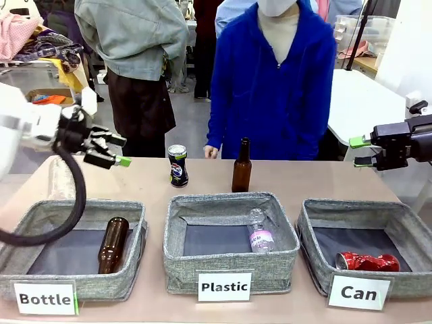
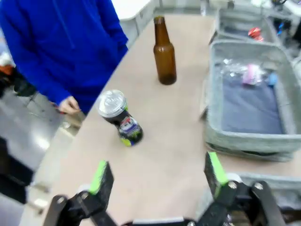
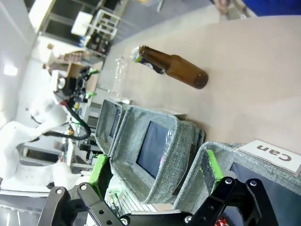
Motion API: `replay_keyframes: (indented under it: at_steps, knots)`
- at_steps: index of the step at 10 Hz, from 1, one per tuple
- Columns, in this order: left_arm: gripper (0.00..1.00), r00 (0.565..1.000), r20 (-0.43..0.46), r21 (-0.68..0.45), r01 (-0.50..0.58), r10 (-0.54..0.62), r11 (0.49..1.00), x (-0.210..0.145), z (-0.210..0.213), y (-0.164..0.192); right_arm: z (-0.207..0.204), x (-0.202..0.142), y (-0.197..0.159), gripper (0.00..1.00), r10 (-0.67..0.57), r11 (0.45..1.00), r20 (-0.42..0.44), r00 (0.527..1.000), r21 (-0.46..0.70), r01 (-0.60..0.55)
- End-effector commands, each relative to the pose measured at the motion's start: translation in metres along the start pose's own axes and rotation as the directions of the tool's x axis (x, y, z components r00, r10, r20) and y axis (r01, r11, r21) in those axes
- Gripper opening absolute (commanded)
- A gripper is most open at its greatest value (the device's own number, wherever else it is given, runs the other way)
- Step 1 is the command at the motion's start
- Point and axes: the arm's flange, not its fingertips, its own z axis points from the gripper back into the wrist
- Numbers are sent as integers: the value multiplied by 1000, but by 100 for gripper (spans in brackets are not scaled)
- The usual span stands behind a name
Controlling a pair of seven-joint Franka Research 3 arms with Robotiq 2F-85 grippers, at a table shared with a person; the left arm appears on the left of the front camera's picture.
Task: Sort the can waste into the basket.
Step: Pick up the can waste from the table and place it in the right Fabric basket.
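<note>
A dark blue Pepsi can (image 1: 177, 165) with a silver top stands upright on the far middle of the table, and it leans in the left wrist view as can (image 2: 120, 120). A crushed red can (image 1: 368, 262) lies in the grey basket (image 1: 312, 223) labelled "Can" at the front right. My left gripper (image 1: 120, 150) hangs open above the table's left side, pointing at the Pepsi can from a distance, nothing between its fingers (image 2: 101, 172). My right gripper (image 1: 360, 152) is open and empty, raised over the table's right edge behind the Can basket (image 3: 221, 153).
A brown glass bottle (image 1: 241, 167) stands right of the Pepsi can. The "Bottle" basket (image 1: 40, 214) holds a lying brown bottle (image 1: 113, 244). The "Plastic" basket (image 1: 223, 200) holds a clear bottle (image 1: 258, 233). A person in blue stands at the far edge, one hand (image 1: 211, 152) near the can.
</note>
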Motion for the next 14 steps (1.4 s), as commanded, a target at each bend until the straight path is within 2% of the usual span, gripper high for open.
replay_keyframes:
  at_steps: [1,2,3,5,6,7,9,10,11,12,13,14]
  knots:
    - [100,1000,12,-21,23,-22,1000,2,-22,42,2,0,1,100,22,1000,3,1000,8,-22]
    - [100,999,33,-28,35,-34,999,-4,-37,55,2,0,1,100,22,1000,3,1000,8,-22]
    - [100,997,41,12,61,-61,998,-10,-50,61,2,0,1,100,22,1000,3,1000,8,-22]
    - [100,993,49,-5,110,-109,994,-25,-75,69,2,0,1,100,22,1000,3,1000,8,-22]
    - [100,995,45,-29,86,-85,996,-34,-87,74,2,0,1,100,22,1000,3,1000,8,-22]
    - [100,998,51,-88,30,-26,996,-35,-73,73,2,0,1,100,22,1000,3,1000,8,-22]
    - [100,977,214,-152,58,-24,987,-16,43,33,2,0,1,100,22,1000,3,1000,8,-22]
    - [100,955,290,-193,122,-62,974,-17,116,-9,2,0,1,100,22,1000,3,1000,8,-22]
    - [100,945,317,-203,154,-84,967,-28,164,-40,2,0,1,100,22,1000,3,1000,8,-22]
    - [100,943,328,-216,130,-54,968,-43,202,-59,2,0,1,100,22,1000,3,1000,8,-22]
    - [100,930,368,-156,62,0,986,-59,236,-69,2,0,1,100,22,1000,3,1000,8,-22]
    - [100,913,407,-155,34,32,987,-76,266,-76,2,0,1,100,22,1000,3,1000,8,-22]
